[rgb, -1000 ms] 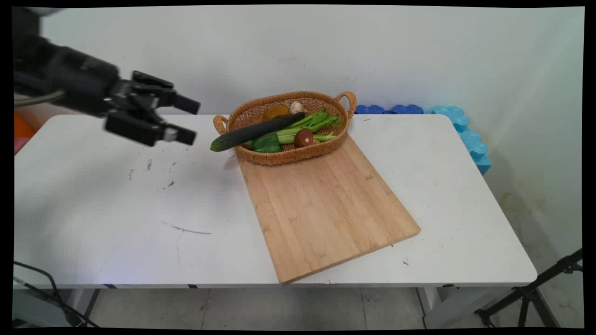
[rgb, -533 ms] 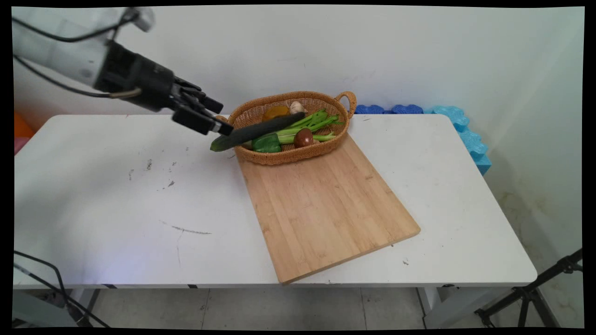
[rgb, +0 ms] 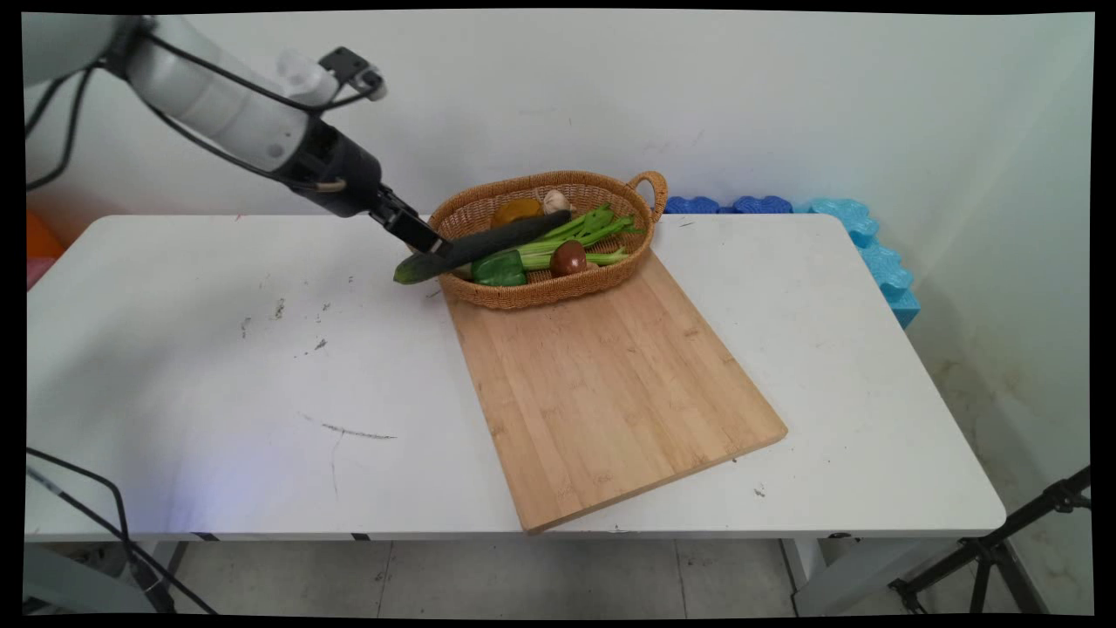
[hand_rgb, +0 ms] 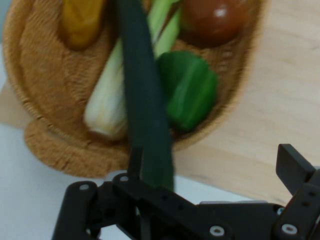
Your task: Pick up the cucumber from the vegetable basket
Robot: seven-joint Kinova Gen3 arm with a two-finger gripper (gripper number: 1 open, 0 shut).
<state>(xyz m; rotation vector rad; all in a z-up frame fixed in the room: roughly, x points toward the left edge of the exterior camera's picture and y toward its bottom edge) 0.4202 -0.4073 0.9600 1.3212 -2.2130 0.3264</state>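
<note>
A long dark green cucumber [rgb: 488, 242] lies slantwise across a woven basket [rgb: 540, 295], its lower end overhanging the left rim. My gripper [rgb: 429, 242] is open and down at that overhanging end. In the hand view the cucumber [hand_rgb: 145, 110] runs up from between the fingers of the gripper [hand_rgb: 211, 155], close against the left finger [hand_rgb: 135, 159], while the right finger [hand_rgb: 294, 165] stands well away over the board. A green pepper [hand_rgb: 189, 90] and celery [hand_rgb: 107, 107] lie on either side of the cucumber in the basket [hand_rgb: 60, 150].
The basket also holds a reddish-brown round vegetable [rgb: 568, 257], a yellow-orange one [rgb: 516, 210] and a pale mushroom [rgb: 555, 201]. A wooden cutting board [rgb: 610, 384] stretches from the basket toward the table's near edge. Blue foam pieces [rgb: 863, 235] sit at the back right.
The arm has swung right from over the table's left side and come down to the cucumber's overhanging end. The cucumber and basket have not moved.
</note>
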